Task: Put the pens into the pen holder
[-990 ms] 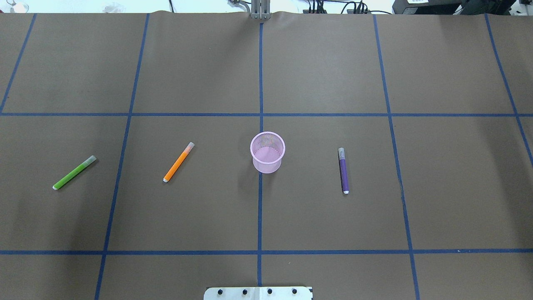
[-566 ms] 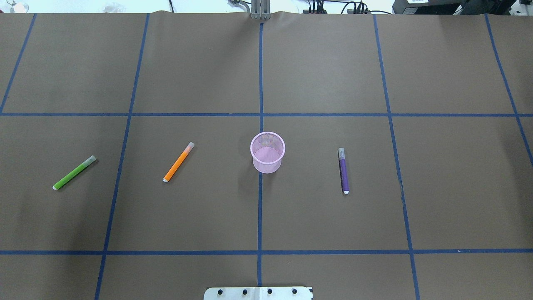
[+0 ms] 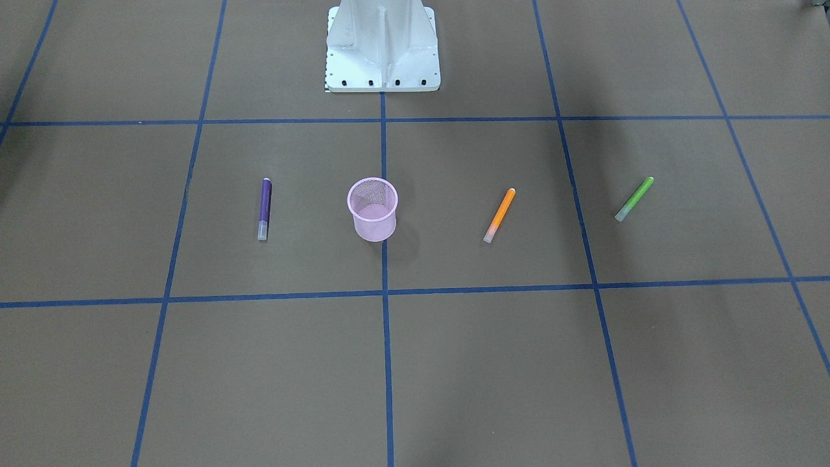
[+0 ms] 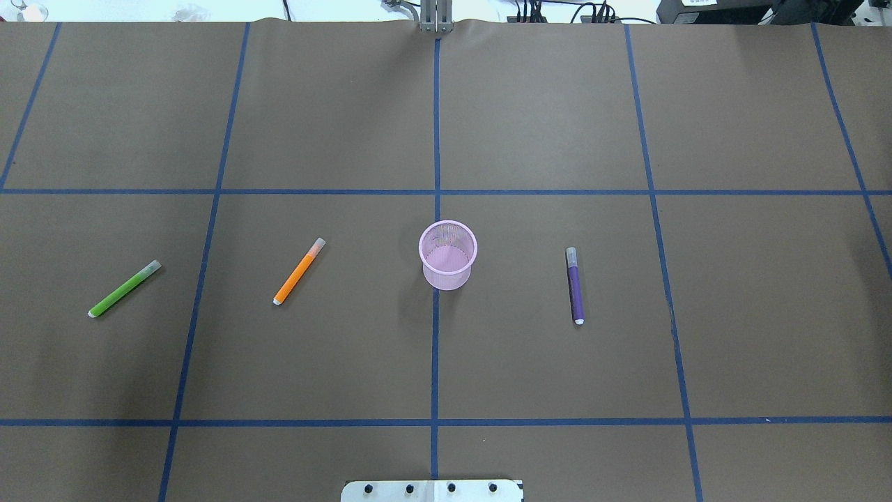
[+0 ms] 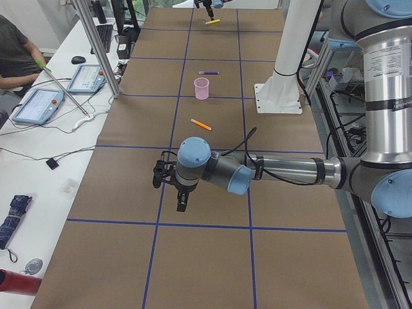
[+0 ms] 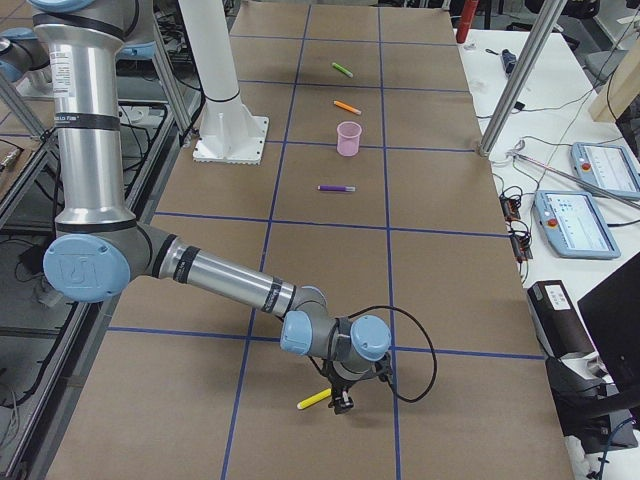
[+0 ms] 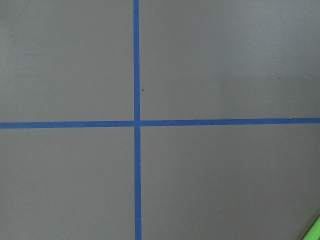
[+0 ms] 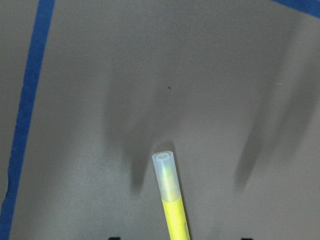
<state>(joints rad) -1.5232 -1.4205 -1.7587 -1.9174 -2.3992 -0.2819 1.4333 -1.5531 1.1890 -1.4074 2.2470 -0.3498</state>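
Yellow pen (image 8: 171, 205) centred below right end effector (image 6: 342, 405), presumably for pickup; it is closing but still mostly open; closure of left end effector (image 5: 182, 205) cannot be determined.

Brown table cover (image 4: 313, 104), blue tape grid (image 4: 313, 192), control tablet (image 6: 575, 222), seated person (image 5: 16, 48), folded umbrella (image 5: 14, 215)

Pen holder (image 4: 447, 277): pink wire mesh, upright on the blue centre line (image 4: 434, 348) of the tabletop (image 4: 529, 118), mouth up, its floor showing through the mouth.

Orange pen (image 4: 299, 271): flat on the robot's left of the holder, slanted, pale cap at the far end.

Green pen (image 4: 124, 288): further left, well apart, with a similar slant and its cap at the far end.

Purple pen (image 4: 574, 285): on the robot's right, nearly parallel to the line, cap at the far end.

Yellow pen (image 6: 314, 400): far out at the right end of the tabletop, with a translucent cap.
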